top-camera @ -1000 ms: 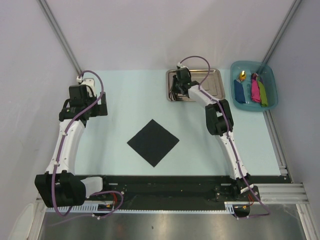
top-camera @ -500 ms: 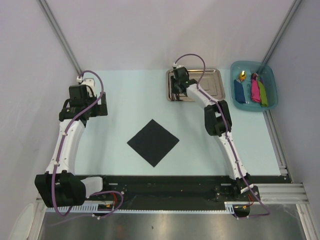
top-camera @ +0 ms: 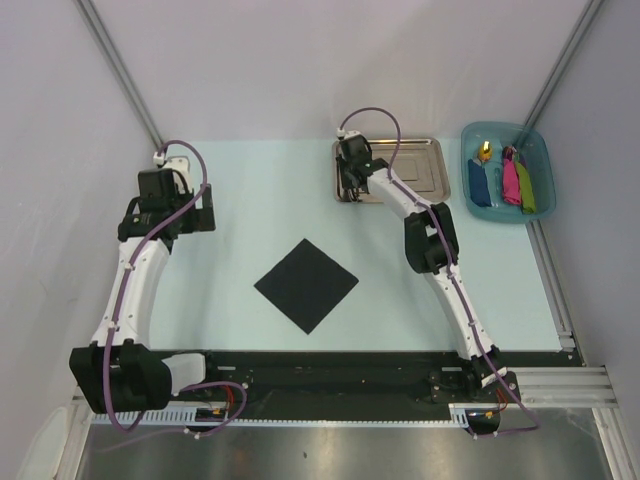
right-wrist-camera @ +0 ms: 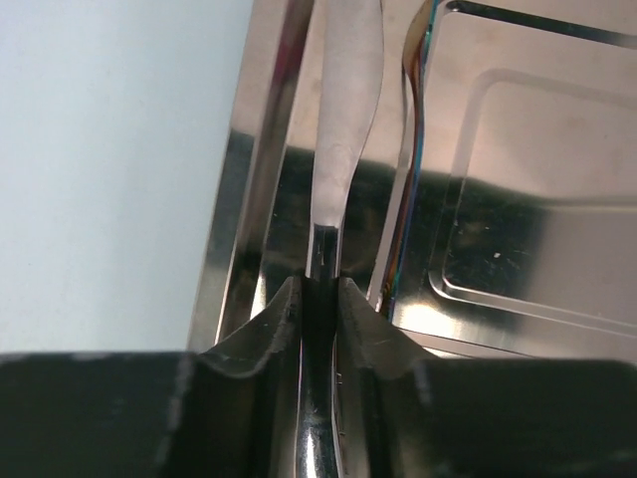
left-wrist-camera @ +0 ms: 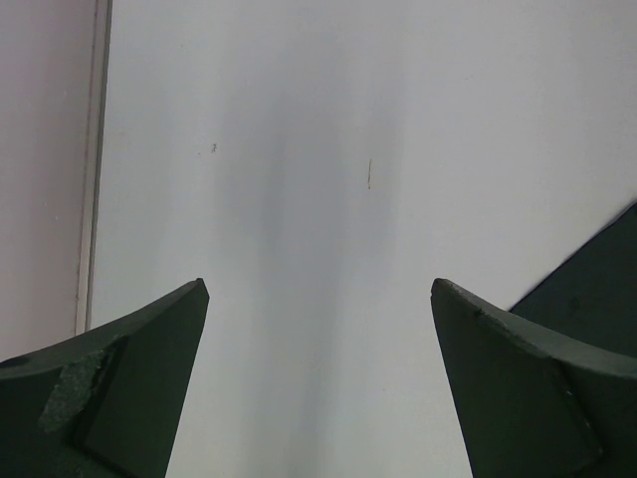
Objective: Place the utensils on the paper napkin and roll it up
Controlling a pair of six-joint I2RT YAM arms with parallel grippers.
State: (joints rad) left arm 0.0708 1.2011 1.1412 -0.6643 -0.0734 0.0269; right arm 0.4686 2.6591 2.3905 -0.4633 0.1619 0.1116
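My right gripper (right-wrist-camera: 318, 284) is shut on a slim shiny utensil (right-wrist-camera: 343, 110), which runs forward along the left side of the steel tray (right-wrist-camera: 537, 179). A second utensil (right-wrist-camera: 410, 129) with a rainbow sheen lies just to its right. From above, the right gripper (top-camera: 350, 178) is over the tray's (top-camera: 415, 165) left part. The black paper napkin (top-camera: 306, 284) lies flat as a diamond mid-table with nothing on it. My left gripper (left-wrist-camera: 318, 289) is open over bare table at the far left (top-camera: 190, 215).
A teal bin (top-camera: 500, 130) stands at the back right beside the tray, holding blue, pink and green items. Grey walls close in the table on the left, back and right.
The right gripper has shifted a little toward the far left of the tray. The left arm and the napkin have not moved.
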